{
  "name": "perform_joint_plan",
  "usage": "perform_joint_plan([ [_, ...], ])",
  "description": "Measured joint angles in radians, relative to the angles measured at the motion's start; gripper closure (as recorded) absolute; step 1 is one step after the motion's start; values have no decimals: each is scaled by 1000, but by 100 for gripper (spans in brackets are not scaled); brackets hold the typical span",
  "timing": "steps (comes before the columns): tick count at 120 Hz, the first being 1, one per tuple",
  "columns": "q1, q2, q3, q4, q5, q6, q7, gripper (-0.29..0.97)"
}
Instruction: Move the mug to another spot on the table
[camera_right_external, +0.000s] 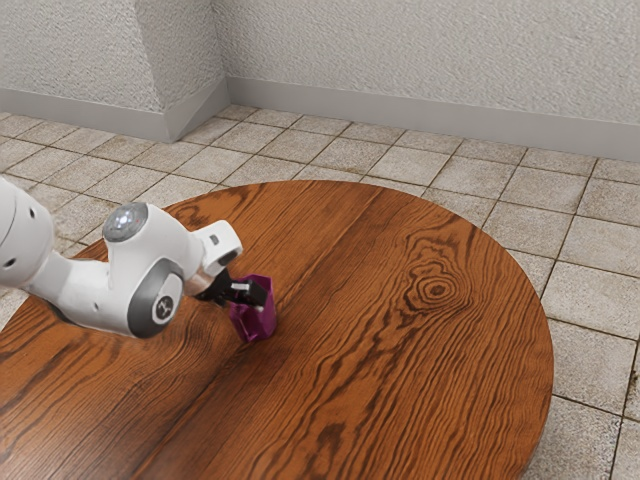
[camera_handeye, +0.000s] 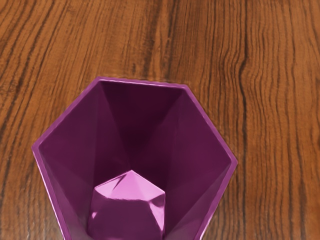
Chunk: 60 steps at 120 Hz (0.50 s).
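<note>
A purple faceted mug (camera_right_external: 256, 318) stands on the round wooden table (camera_right_external: 400, 330), toward the exterior view's left. My black gripper (camera_right_external: 248, 294) is down on the mug's top and hides its rim there. In the wrist view the mug (camera_handeye: 135, 160) lies directly under my hand. Its mouth faces the camera and its angular inside and glossy bottom show. Its near rim is cut off by the picture's edge.
The white arm (camera_right_external: 110, 270) reaches in from the exterior view's left, low over the table. Bare wood stretches from the mug toward the exterior view's right, up to the table's edge (camera_right_external: 545, 330). A tiled floor (camera_right_external: 560, 200) and grey walls surround the table.
</note>
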Motion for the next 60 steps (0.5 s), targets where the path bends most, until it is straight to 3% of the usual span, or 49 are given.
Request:
perform_joint_plan([
  [12,-15,-102,0,21,-1,-120,-9,7],
  [22,-6,-127,4,181,0,-306,-12,5],
  [39,48,-51,27,577,11,-674,14,4],
  [60,131,36,33,911,45,-1031,80,3],
])
